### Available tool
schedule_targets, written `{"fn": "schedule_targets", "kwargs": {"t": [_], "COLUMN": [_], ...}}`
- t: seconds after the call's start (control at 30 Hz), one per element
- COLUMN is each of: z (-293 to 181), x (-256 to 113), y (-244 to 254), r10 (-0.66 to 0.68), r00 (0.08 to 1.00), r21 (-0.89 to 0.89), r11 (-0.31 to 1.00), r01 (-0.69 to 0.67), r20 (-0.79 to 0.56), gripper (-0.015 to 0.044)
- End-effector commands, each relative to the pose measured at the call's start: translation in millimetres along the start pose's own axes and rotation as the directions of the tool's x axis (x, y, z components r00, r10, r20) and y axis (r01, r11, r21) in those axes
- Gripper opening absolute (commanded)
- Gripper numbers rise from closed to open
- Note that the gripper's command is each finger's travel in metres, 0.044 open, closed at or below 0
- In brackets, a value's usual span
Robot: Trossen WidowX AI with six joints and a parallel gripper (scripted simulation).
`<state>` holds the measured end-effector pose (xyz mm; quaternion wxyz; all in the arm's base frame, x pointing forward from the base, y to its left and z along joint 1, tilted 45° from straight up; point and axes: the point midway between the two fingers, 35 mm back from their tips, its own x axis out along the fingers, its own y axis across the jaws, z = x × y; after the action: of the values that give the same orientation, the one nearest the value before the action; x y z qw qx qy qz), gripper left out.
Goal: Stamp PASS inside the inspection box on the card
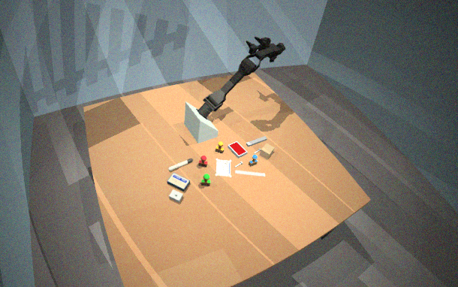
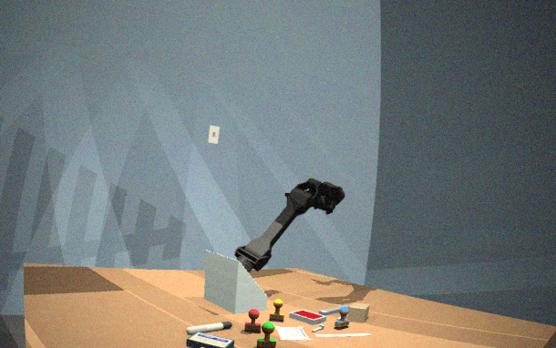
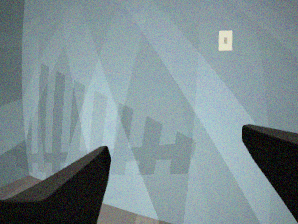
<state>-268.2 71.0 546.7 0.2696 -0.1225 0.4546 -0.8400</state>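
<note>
My gripper is open and empty, raised high behind the stamps and turned away from them. Four stamps stand upright: yellow, red, green and blue. Their lettering cannot be read, so I cannot tell which is PASS. The red ink pad lies open in its pale case. The white card lies flat amid the stamps; its box and any print are too small to tell.
A marker, a dark case with a blue label and a small white block lie left. A grey bar, a tan block and a white strip lie right. A pale wedge stands by the arm's base.
</note>
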Motion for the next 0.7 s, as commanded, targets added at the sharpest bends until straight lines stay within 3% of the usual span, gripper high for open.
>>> {"fn": "schedule_targets", "kwargs": {"t": [0.0, 0.2, 0.43, 0.67], "z": [-1.0, -46.6, -119.5, -177.2], "x": [-0.5, -26.3, -94.6, -185.3], "y": [-0.3, -11.6, -21.6, -13.8], "r10": [-0.002, -0.071, -0.180, -0.247], "r00": [1.000, 0.986, 0.893, 0.721], "r21": [0.002, 0.089, 0.203, 0.254], "r11": [1.000, 0.992, 0.938, 0.822], "r01": [0.002, 0.085, 0.282, 0.510], "r20": [-0.003, -0.149, -0.412, -0.647], "gripper": [0.0374, 0.0227, 0.0227, 0.0227]}}
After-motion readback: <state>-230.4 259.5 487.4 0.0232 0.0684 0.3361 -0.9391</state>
